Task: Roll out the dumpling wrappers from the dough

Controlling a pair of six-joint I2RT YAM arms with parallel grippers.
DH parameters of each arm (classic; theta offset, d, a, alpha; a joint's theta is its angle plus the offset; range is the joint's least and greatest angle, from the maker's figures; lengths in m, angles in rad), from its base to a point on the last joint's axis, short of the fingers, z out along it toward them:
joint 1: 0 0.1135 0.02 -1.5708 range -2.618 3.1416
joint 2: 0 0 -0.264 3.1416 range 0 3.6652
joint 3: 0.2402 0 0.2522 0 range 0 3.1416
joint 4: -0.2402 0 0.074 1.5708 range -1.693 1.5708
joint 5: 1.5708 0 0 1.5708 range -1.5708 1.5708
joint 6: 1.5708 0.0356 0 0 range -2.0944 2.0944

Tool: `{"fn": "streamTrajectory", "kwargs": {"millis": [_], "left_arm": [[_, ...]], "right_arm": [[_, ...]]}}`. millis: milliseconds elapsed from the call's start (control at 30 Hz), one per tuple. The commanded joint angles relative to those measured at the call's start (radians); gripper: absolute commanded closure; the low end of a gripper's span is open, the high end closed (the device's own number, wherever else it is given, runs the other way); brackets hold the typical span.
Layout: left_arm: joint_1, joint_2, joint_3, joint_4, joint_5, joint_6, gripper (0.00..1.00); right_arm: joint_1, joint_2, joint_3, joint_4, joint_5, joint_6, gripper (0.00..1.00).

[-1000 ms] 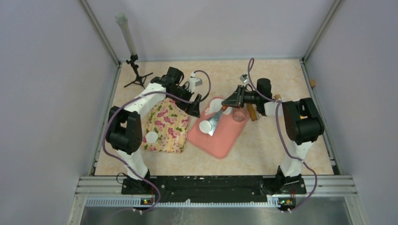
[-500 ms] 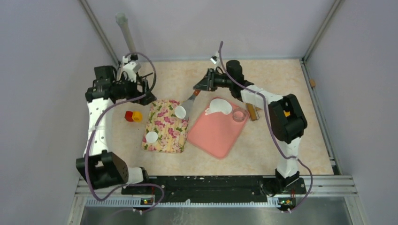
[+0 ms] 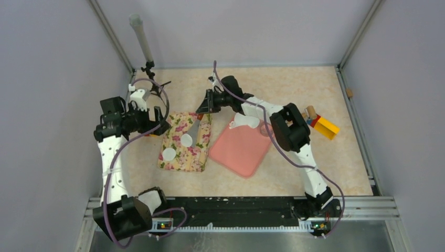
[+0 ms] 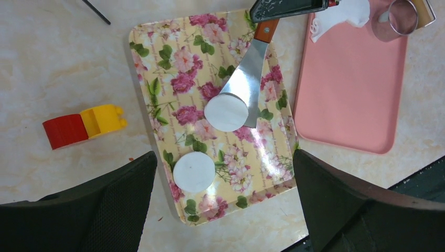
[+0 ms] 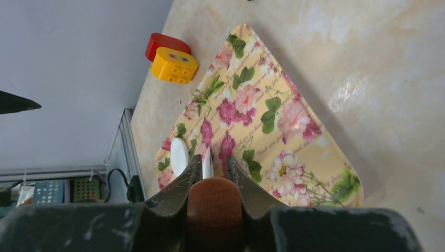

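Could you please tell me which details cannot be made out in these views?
Left wrist view: the ring cutter and the dough run off the top edge.
Right wrist view: the spatula blade is mostly hidden behind its own handle; the dumpling wrappers show only as thin slivers.
Left wrist view: whether the wrapper on the blade tip touches the floral tray underneath cannot be told from above.

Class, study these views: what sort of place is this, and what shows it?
Most likely a robotics lab test cell, not a kitchen: two robot arms are mounted on a metal rail, plain walls box in the table, and toy blocks lie beside the floral tray of dumpling wrappers.
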Motion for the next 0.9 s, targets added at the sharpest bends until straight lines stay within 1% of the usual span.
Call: {"fn": "streamTrajectory", "kwargs": {"millis": [0, 100, 200, 567, 867], "left_arm": [[0.03, -0.007, -0.013, 0.063, 0.027, -0.018, 0.01], [0.045, 0.005, -0.013, 0.059, 0.056, -0.009, 0.01], [0.057, 0.01, -0.017, 0.057, 0.075, 0.0, 0.01], [0.075, 0.004, -0.027, 0.057, 0.117, 0.003, 0.01], [0.081, 0.002, -0.03, 0.057, 0.131, 0.004, 0.01]], "right_arm": [[0.013, -0.037, 0.056, -0.101, 0.113, -0.129, 1.0], [0.013, -0.078, 0.037, -0.151, 0.187, -0.213, 1.0], [0.013, -0.122, 0.013, -0.161, 0.24, -0.275, 1.0], [0.03, -0.17, 0.029, -0.226, 0.394, -0.427, 1.0], [0.04, -0.182, 0.116, -0.272, 0.451, -0.471, 1.0]]}}
